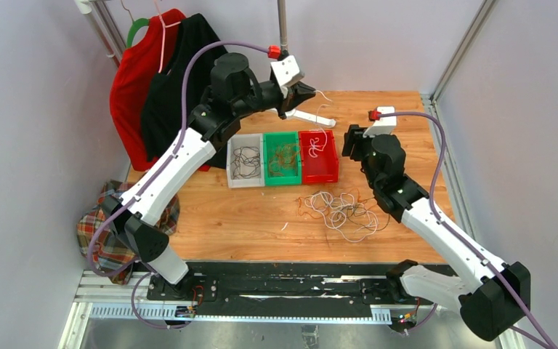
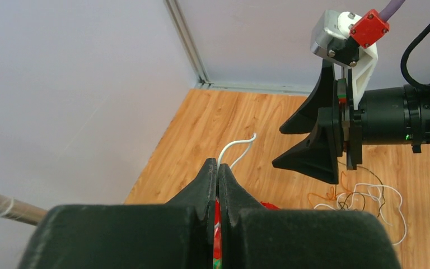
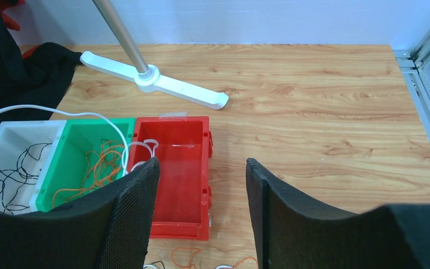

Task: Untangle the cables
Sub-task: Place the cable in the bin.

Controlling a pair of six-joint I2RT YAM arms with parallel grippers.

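While the left tool [image 1: 301,91] hangs high over the far tabletop [image 1: 225,218], the top view shows us a white cable [image 1: 317,142] trailing from it down into the red bin [image 1: 323,169]. The right tool [image 1: 349,141] stands just right of that bin. The tangle [image 1: 341,211] lies nearer us, beside the right forearm.

From the left wrist, we see its tool [image 2: 217,168] pinched shut on the white cable [image 2: 236,150]. The right tool [image 2: 302,144] faces it, and the tangle [image 2: 369,196] lies below.

From the right wrist, its tool [image 3: 201,168] gapes empty. The white cable [image 3: 78,112] arcs left to right across the green bin [image 3: 73,140] of orange strands into the red bin [image 3: 173,174]. The white bin [image 3: 11,131] holds black ones. We judge that the drop belongs to the left arm.
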